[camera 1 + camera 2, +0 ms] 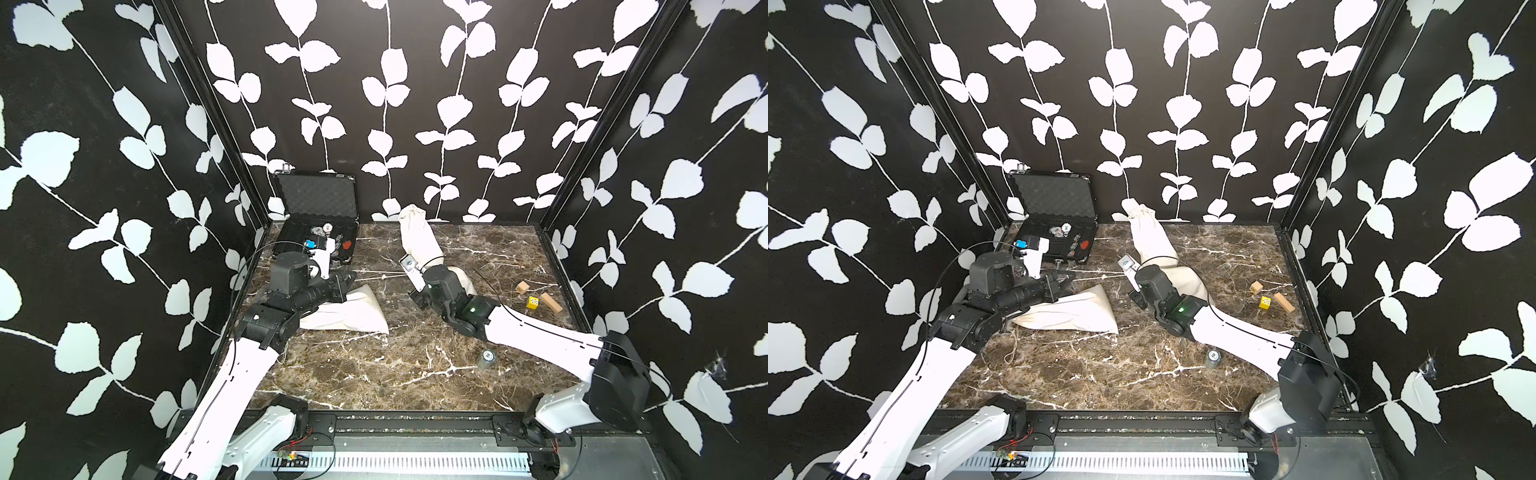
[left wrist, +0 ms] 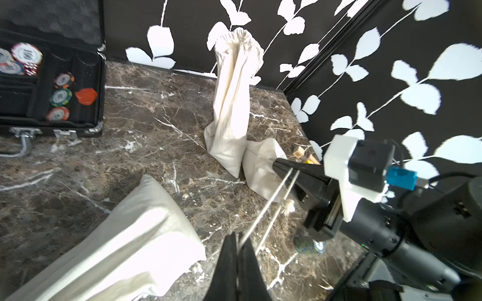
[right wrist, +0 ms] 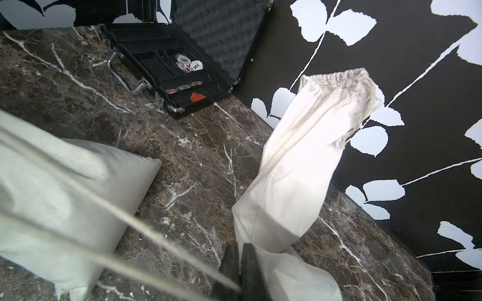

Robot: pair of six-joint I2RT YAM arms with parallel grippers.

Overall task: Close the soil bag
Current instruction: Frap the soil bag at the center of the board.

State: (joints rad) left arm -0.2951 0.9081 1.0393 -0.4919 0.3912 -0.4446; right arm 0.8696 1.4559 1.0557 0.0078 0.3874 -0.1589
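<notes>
Marble tabletop (image 1: 374, 374), leaf-print walls (image 1: 415, 124): left end effector (image 2: 236, 238) and right end effector (image 2: 277, 163) both pinch the drawstring (image 2: 264, 208).

"100" on poker chips (image 3: 184, 60)
</notes>
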